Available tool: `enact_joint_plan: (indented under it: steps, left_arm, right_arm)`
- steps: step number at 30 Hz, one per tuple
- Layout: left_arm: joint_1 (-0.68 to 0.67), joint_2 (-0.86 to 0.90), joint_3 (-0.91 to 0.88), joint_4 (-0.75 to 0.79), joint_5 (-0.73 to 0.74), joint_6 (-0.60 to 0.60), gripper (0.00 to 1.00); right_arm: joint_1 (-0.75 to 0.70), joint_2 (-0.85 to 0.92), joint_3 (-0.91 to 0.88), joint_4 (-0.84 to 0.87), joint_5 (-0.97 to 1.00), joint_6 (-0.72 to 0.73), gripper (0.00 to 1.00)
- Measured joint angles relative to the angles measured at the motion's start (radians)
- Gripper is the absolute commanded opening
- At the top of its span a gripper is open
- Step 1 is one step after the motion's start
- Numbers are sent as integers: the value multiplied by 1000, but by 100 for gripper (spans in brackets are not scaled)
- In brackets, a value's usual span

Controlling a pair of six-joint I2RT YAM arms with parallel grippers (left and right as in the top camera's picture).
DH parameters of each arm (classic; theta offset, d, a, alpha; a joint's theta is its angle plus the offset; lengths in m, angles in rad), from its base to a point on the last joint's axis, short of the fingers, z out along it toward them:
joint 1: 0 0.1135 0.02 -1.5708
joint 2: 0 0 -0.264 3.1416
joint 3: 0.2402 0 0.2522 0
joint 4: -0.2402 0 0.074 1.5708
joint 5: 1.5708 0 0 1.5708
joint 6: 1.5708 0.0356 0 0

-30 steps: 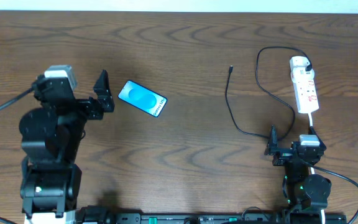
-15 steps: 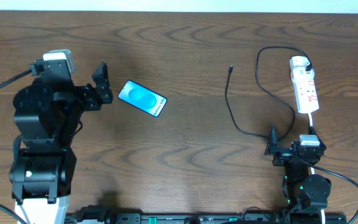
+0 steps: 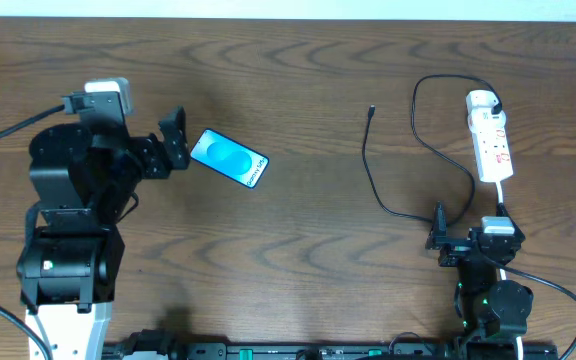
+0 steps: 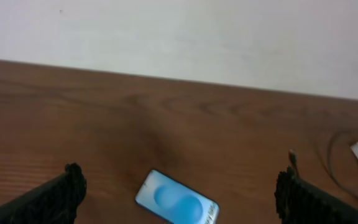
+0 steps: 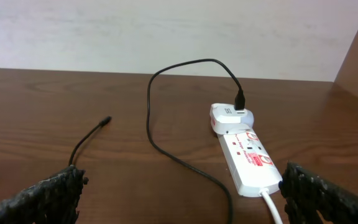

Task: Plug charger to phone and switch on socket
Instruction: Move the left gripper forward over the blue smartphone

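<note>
Black charger [image 3: 366, 158] tip lies loose, well apart from the phone [image 3: 228, 159]; left gripper [image 3: 175, 143] and right gripper [image 5: 182, 182] gape empty; socket [image 3: 490, 138] seemingly awaits switching.

Dark wood-grain table [image 3: 308, 250], glossy glass-fronted phone [image 3: 228, 159], smooth white plastic socket [image 3: 490, 137], matt black charger [image 3: 373, 180].

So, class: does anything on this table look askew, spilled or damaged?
Nothing spilled or damaged. The flat cyan-screened phone lies at a slant, and the thin black charger cable snakes loosely from the white power strip, its free tip lying apart from the phone.
</note>
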Motion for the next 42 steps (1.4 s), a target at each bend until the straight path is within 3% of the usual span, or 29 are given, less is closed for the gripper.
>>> enact_joint_plan:
  steps: [12, 26, 35, 42]
  left_arm:
    - [0, 18, 0, -16, 48, -27, 98]
    - [-48, 261, 10, -28, -145, -215, 98]
    - [-196, 428, 223, -157, -340, -389, 98]
    - [-246, 602, 396, -261, -395, -570, 98]
  right_arm:
    - [0, 0, 0, 0, 0, 0, 99]
    - [0, 0, 0, 0, 0, 0, 99]
    - [0, 0, 0, 0, 0, 0, 99]
    - [0, 0, 0, 0, 0, 0, 99]
